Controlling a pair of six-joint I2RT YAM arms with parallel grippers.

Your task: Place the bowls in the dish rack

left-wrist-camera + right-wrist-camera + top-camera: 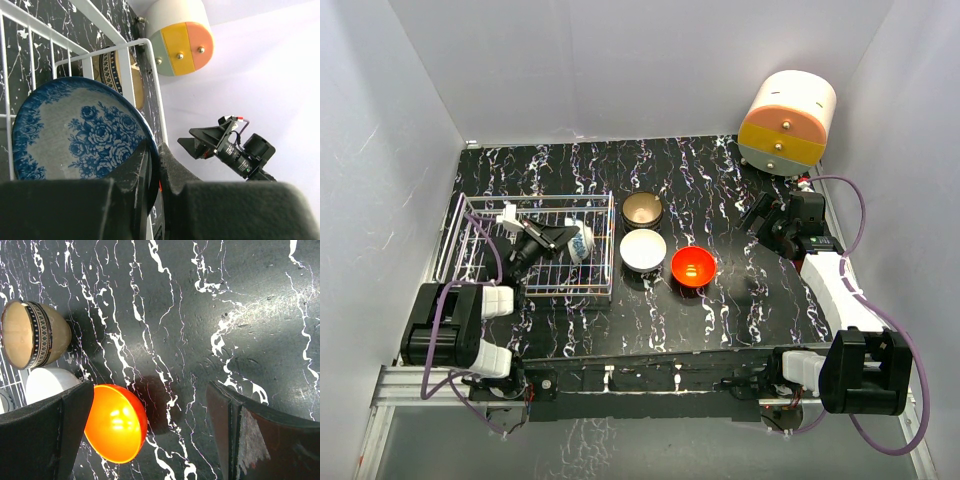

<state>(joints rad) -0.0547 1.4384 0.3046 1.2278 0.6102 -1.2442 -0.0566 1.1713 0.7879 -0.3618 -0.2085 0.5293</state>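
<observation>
Pinched by its rim in the clenched left gripper (154, 167), tilted up inside the right end of the dish rack (460, 232): blue-and-white bowl (75, 130). Just right of the rack on the table (720, 190): brown bowl (642, 209) farthest, white bowl (643, 249) nearer, red-orange bowl (693, 266) to their right. Farther right, apart from the bowls, fingers spread wide and holding nothing: right gripper (765, 215).

Bowl in dish rack (570, 281), three on table (740, 300) beside it.

The left gripper (156, 170) pinches the held bowl (75, 130) by its rim, within the rack's right end. Past those fingers (142, 172), beyond the rack wall, the far bowl (642, 209) sits behind the near bowl (643, 249). The third bowl (692, 266) lies toward the right gripper (150, 435), apart from its parted fingers (50, 432). A cabinet (787, 120) stands behind them.
</observation>
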